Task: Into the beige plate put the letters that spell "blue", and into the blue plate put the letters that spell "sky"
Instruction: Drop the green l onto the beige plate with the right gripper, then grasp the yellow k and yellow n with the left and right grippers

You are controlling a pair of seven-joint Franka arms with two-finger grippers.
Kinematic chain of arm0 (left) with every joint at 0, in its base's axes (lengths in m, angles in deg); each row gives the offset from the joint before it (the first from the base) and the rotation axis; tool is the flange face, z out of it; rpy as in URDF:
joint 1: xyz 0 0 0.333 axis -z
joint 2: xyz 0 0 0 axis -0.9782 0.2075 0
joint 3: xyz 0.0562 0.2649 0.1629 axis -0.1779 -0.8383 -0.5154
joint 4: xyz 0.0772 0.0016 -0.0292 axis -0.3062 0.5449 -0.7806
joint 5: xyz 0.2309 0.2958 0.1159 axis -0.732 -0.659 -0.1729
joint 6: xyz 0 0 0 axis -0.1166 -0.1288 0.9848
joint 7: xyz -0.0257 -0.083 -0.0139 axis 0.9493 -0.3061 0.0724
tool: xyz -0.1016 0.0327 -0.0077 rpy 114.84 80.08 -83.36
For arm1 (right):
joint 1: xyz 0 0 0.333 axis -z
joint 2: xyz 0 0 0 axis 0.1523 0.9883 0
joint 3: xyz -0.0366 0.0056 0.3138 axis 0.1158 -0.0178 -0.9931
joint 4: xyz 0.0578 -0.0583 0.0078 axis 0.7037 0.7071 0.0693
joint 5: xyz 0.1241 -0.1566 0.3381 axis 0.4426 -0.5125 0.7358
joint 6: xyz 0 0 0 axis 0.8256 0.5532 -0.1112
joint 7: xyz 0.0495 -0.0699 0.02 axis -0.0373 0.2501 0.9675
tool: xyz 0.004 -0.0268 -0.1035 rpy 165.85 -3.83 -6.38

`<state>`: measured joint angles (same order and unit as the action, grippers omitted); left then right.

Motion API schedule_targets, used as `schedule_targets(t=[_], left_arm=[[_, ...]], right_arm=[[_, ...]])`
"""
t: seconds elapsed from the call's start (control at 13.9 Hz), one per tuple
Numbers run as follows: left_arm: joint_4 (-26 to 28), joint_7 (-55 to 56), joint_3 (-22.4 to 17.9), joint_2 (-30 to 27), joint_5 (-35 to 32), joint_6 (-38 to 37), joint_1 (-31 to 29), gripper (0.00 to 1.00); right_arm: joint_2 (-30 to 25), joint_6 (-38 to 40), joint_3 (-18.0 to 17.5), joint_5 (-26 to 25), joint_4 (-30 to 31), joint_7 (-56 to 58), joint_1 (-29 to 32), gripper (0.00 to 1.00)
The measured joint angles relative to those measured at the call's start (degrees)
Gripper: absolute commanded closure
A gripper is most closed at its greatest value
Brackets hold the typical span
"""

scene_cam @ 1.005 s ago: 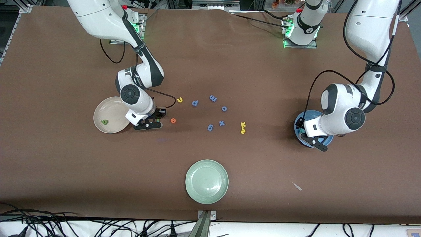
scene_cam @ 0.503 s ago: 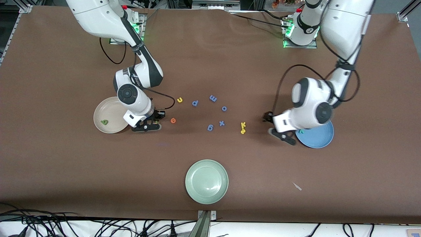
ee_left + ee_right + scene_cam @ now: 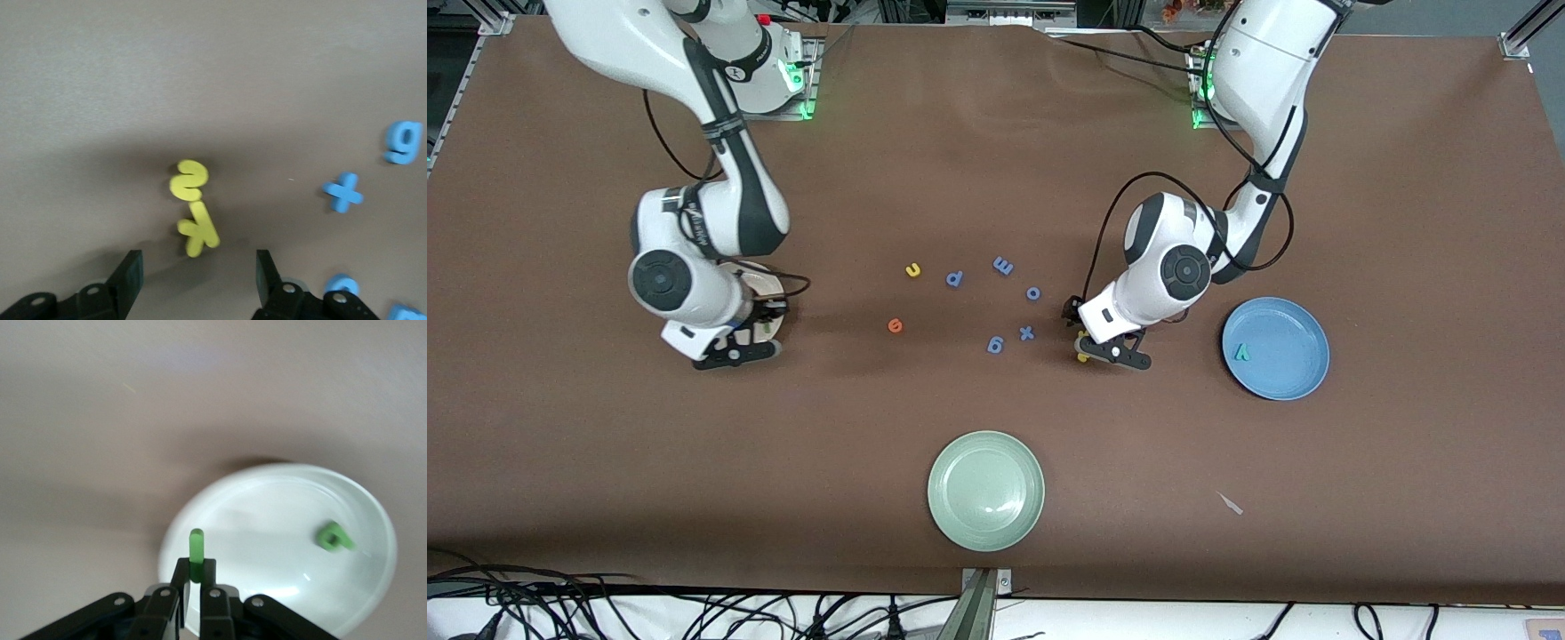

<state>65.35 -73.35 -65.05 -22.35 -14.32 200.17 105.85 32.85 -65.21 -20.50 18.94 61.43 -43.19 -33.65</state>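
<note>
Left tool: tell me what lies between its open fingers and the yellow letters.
Only bare table; the left wrist view shows the left tool open just short of the yellow "k" and "s".

Right gripper (image 3: 190,581) is raised, fingers pinched tight together. Left gripper (image 3: 198,273) points down, jaws spread wide.

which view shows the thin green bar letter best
The right wrist view: the thin green foam bar "l" stands pinched in the shut right claw over the round cream-beige plastic plate. In the front view it is a green speck beside the arm, too small to read. The left wrist view misses it.
</note>
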Motion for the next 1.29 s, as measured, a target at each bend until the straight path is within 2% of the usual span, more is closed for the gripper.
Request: schedule_targets(t=[0.07,0.14,0.29,0.57,0.65,0.86,1.15,1.29], left_arm=[[-0.1,0.0,-0.2,0.3,0.0,0.0,-0.1,0.30],[-0.2,0.0,-0.3,0.5,0.0,0.0,-0.1,0.30],[-0.2,0.0,-0.2,0.8,0.0,0.3,0.0,0.30],[-0.2,0.0,-0.1,1.1,0.0,1.8,0.4,0.41],[-0.2,0.0,-0.1,1.1,0.0,2.1,0.4,0.48],[-0.2,0.0,-0.2,1.5,0.0,3.0,0.7,0.57],[-0.5,0.0,0.0,2.2,0.0,4.7,1.4,0.94],[-0.7,0.0,0.1,2.3,0.0,4.7,1.5,0.94]], right_arm=[[0.1,1.3,1.2,0.0,0.1,1.4,0.1,0.55],[0.2,2.2,1.8,0.0,0.2,2.0,0.2,0.01],[1.0,2.6,2.1,0.0,0.4,1.7,0.4,0.00],[1.2,2.6,-0.1,0.1,-0.1,-2.8,-0.1,0.00],[1.1,2.5,-1.7,0.1,-0.6,-6.1,-0.2,0.00],[0.9,2.4,-8.4,0.5,-1.7,-18.6,-0.8,0.00],[0.5,0.8,-16.0,3.5,-1.8,-25.0,-1.1,0.00],[0.3,-4.1,-19.2,3.6,-0.1,-28.6,-1.2,0.00]])
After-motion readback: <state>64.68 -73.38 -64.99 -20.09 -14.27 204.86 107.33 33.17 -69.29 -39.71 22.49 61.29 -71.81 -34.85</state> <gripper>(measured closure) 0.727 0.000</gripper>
